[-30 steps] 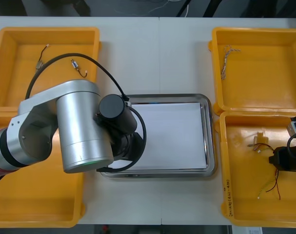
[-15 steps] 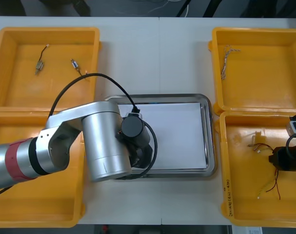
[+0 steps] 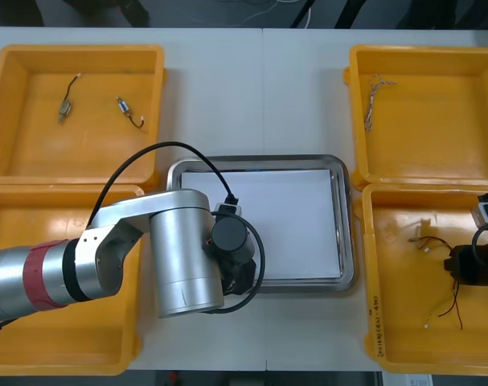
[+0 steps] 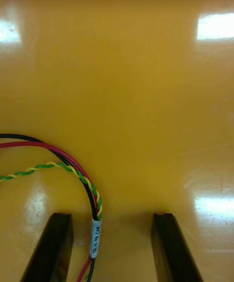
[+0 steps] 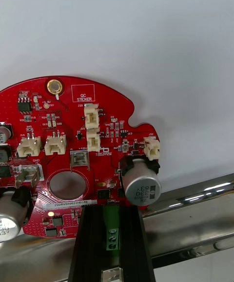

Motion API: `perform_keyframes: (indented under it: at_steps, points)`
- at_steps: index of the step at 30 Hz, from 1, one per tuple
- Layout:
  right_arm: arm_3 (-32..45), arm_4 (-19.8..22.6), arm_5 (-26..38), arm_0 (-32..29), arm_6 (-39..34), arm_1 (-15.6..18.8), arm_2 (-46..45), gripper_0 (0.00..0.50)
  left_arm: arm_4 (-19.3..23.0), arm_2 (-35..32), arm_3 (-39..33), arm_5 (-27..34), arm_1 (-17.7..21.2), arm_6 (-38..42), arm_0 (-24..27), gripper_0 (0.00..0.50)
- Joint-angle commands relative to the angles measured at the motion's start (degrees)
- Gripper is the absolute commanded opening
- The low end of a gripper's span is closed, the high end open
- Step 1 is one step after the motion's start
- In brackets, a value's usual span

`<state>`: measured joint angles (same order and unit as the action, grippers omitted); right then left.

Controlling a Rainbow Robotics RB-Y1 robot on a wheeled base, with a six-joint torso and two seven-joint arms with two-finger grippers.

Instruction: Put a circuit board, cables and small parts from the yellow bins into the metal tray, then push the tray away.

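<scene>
Placing: left tool (image 5: 111,213) gripped circuit board (image 5: 73,130) over near rim of metal tray (image 5: 195,204)
Needed: inward shift, flat lowering before release
Closing on a cable: right tool (image 4: 112,216), wide, in yellow bin (image 4: 126,67)

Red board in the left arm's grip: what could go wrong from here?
1. The left gripper pinches the board at one edge, and that edge sits over the tray rim. Released here, the board might land tilted on the rim instead of flat inside.
2. The right gripper, open in a bin, straddles a single cable off-centre, so it may push it aside as it closes.
</scene>
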<state>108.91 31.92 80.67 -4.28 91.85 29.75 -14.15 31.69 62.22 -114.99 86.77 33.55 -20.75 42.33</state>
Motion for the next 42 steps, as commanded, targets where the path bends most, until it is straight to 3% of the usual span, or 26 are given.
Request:
perform_keyframes:
  at_steps: [1,2,3,4,6,7,8,13,19,31,36,42]
  points:
    - [1.0,0.4,-0.4,-2.7,1.2,-1.3,1.2,0.197,-1.0,0.9,-0.7,-0.5,-1.3,3.8,1.5,0.000]
    - [1.0,0.4,-0.3,-2.8,1.3,-1.3,1.2,0.170,-1.1,0.9,-0.7,-0.5,-1.3,3.8,1.6,0.001]
    - [1.1,0.4,-0.4,-2.8,1.3,-1.3,1.3,0.140,-1.4,0.9,-0.7,-0.5,-1.3,3.8,1.5,0.049]
    - [1.0,0.4,-0.3,-2.8,1.4,-1.5,1.3,0.120,-1.7,0.9,-0.7,-0.5,-1.3,3.8,1.5,0.219]
    - [1.0,0.4,-0.4,-3.0,1.4,-1.7,1.3,0.088,-2.2,0.8,-0.7,-0.5,-1.3,3.9,1.4,0.362]
    - [1.2,0.4,-0.4,-3.0,1.4,-1.8,1.3,0.069,-2.6,0.8,-0.7,-0.5,-1.3,3.8,1.4,0.481]
    - [1.3,0.3,-0.4,-3.0,1.4,-1.9,1.3,0.055,-2.7,0.8,-0.7,-0.5,-1.3,3.9,1.4,0.500]
    - [3.0,0.5,-0.4,-3.0,1.1,-2.0,1.1,0.002,-2.9,-0.1,-0.8,-0.5,-1.3,4.0,1.4,0.500]
    - [8.4,1.5,3.7,-2.8,0.5,-1.9,-1.2,0.000,-1.8,-2.8,-0.9,-0.5,-1.3,3.9,1.4,0.500]
    - [20.6,3.0,23.9,2.9,0.3,1.2,-6.9,0.000,2.2,-12.0,-4.4,3.1,1.4,2.8,1.4,0.500]
    - [26.0,4.2,29.2,4.5,0.0,3.4,-8.5,0.000,5.8,-18.5,-6.9,7.6,3.5,1.9,1.4,0.500]
    - [27.4,8.0,29.3,9.5,-0.6,5.6,-8.3,0.000,11.6,-26.1,-8.8,12.6,7.1,0.5,1.4,0.500]
